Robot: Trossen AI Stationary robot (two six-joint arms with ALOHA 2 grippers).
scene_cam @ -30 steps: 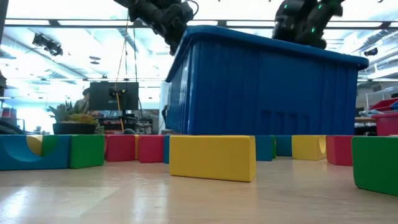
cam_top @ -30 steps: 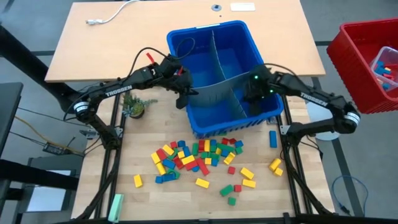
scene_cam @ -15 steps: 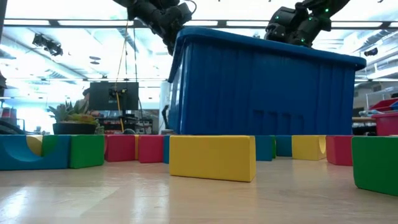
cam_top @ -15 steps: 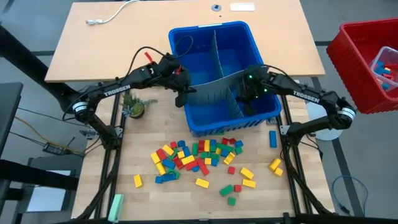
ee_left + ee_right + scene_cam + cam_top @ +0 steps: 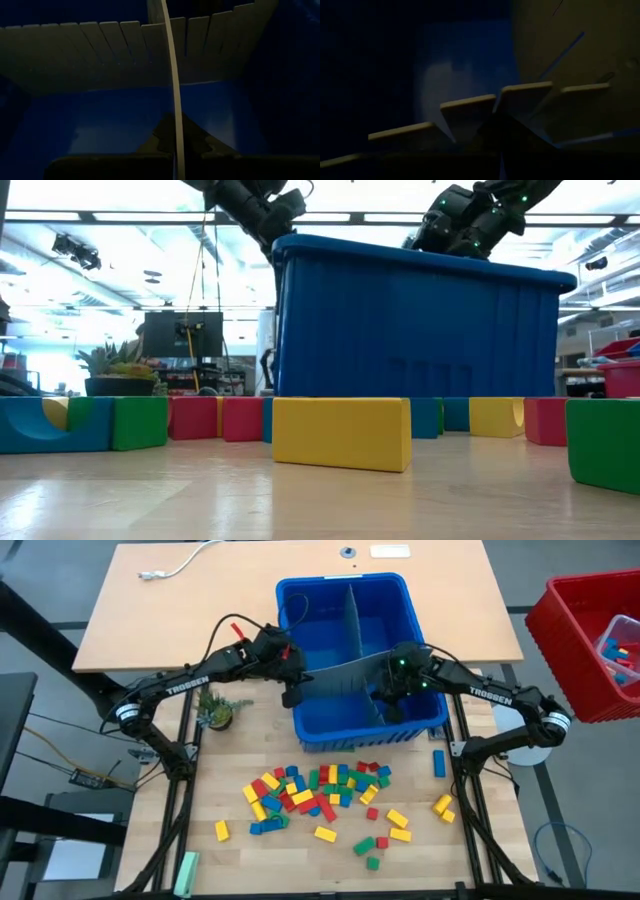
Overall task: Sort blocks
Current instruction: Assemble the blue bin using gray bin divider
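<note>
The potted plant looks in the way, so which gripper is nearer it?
Left. The left gripper is at the blue bin's left wall, just right of the plant; the right gripper is inside the bin, farther off.

Only one word can be read anywhere — "TROSSEN", printed in white capital letters on my two dark arms, seen from above. It runs along my left arm (image 5: 188, 686), where it reaches toward the blue bin (image 5: 345, 585), and again along my right arm (image 5: 488, 693) on the bin's other side. No other lettering is legible.
</note>
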